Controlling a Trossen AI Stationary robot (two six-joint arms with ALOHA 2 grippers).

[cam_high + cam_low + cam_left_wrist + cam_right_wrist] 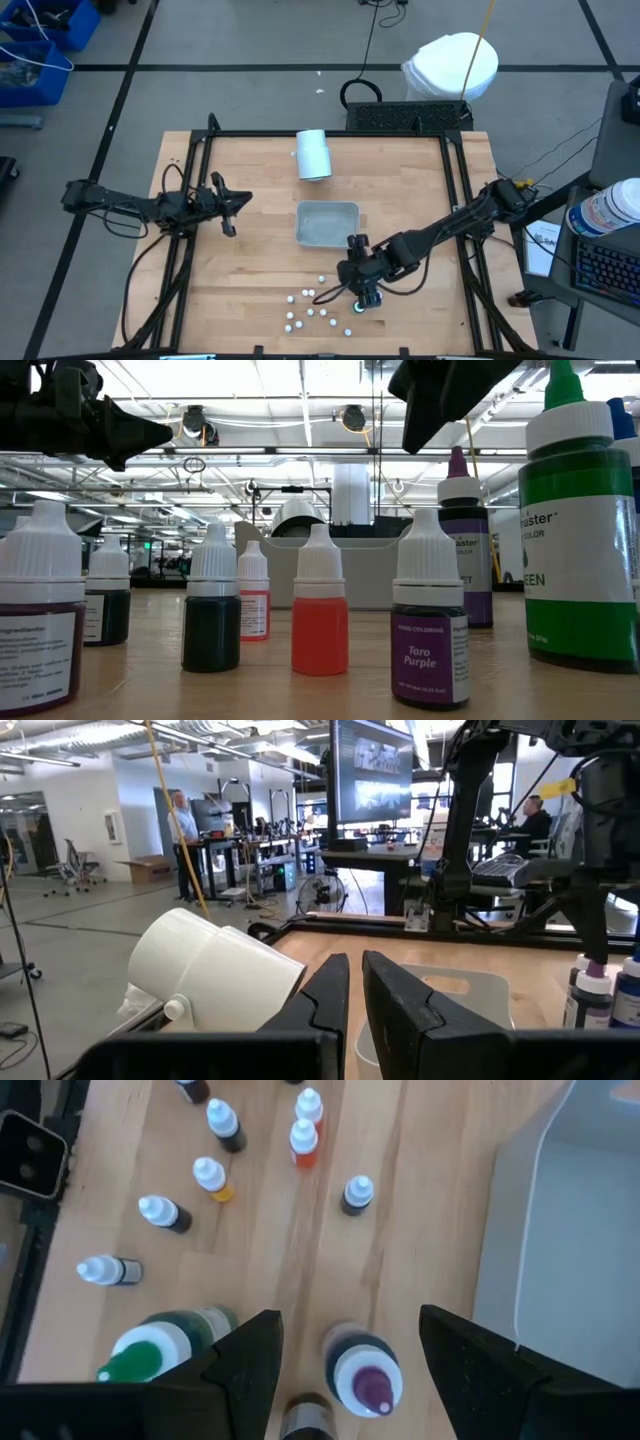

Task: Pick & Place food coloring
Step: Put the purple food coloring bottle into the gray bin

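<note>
- Bottles of food coloring (312, 308) stand scattered on the near part of the table (260, 270), just below the grey tray (327, 223); none lies in the tray yet, as far as I can see.
- My right gripper (345, 1355) hangs with its fingers wide apart, hovering above a purple-tipped bottle (362, 1373) that stands upright below them, untouched. A larger green-capped bottle (160, 1345) sits just beside it, below one finger.
- The left gripper (355, 995) waits well apart at the table's left side, its fingers nearly together and holding nothing, facing a white cylinder (215, 970) lying on its side.
- I judge these bottles light, stiff plastic, smooth-sided and bottom-heavy on flat bases, so they stand fairly steady.
- I would close on the body just below the cap shoulder, not on the tapered tip, where the pads could slip off.
- The green neighbour worries me: the finger nearest it could knock it while closing.
</note>
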